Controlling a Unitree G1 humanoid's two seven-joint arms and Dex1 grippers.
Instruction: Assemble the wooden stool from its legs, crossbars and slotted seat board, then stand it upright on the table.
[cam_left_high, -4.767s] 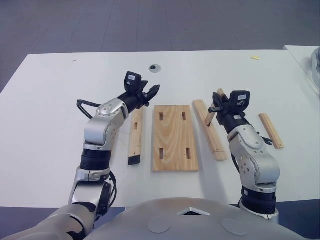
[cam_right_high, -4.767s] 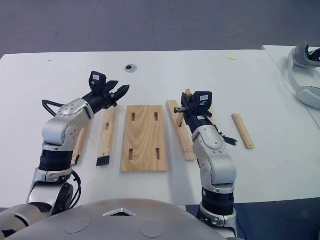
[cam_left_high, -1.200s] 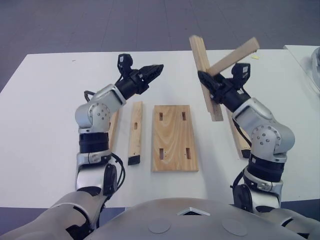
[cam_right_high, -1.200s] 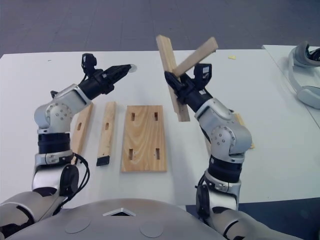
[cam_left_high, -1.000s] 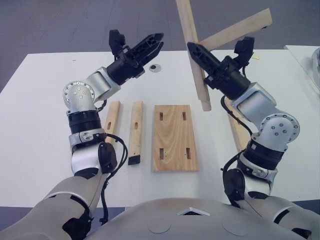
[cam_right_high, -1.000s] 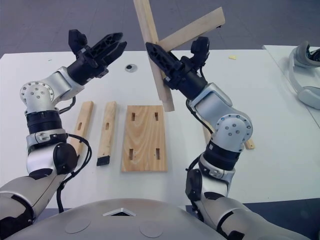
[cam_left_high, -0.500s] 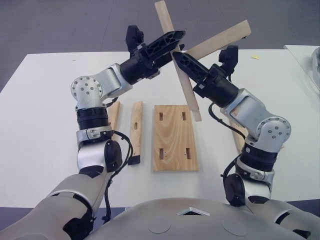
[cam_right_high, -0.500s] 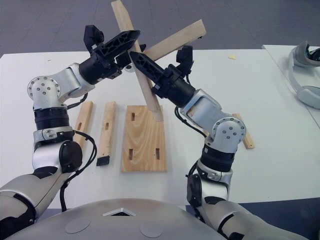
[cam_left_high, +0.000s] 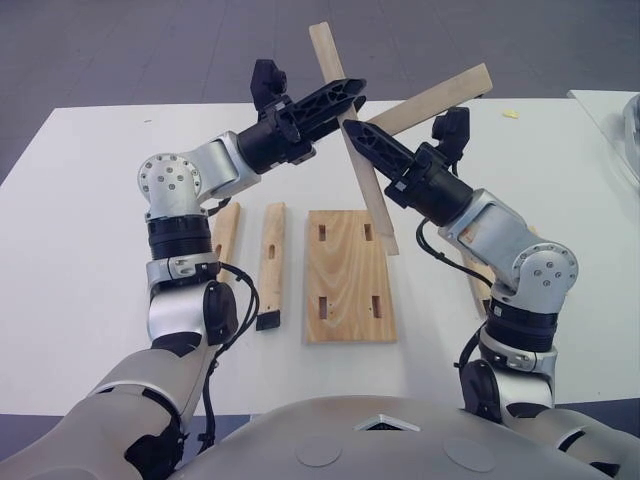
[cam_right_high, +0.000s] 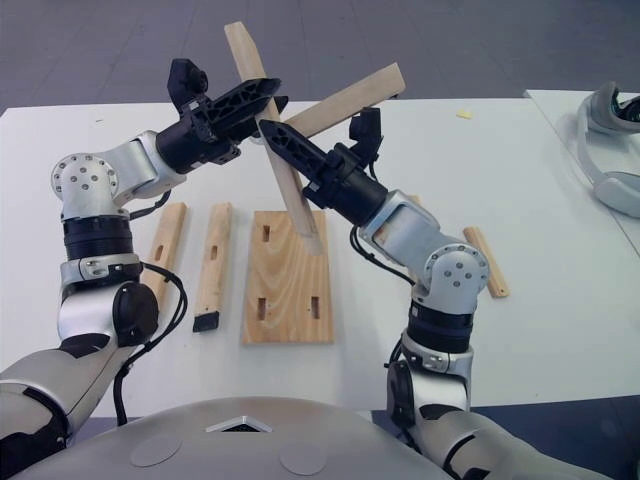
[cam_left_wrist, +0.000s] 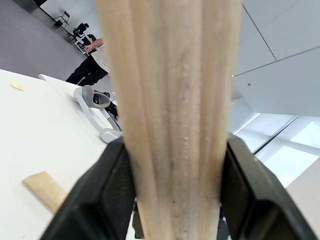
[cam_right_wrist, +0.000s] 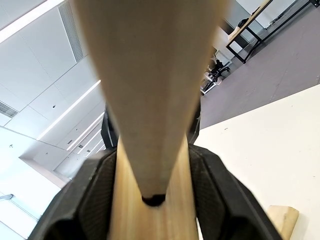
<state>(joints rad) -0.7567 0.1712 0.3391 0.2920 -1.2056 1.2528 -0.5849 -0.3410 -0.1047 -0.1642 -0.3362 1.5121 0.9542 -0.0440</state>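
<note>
Wooden cross (cam_left_high: 378, 205) of leg and crossbar held aloft, upper centre.
The left gripper (cam_left_high: 352, 92) and right gripper (cam_left_high: 352, 130) fingers each pinch it, close together; the seat board (cam_left_high: 350, 275) lies flat on the table (cam_left_high: 90, 200), centre frame.

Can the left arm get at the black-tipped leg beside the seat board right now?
Probably not yet: the left pincer looks shut on the raised crossed piece, shared with the right pincer. The way down to that leg looks free.
</note>
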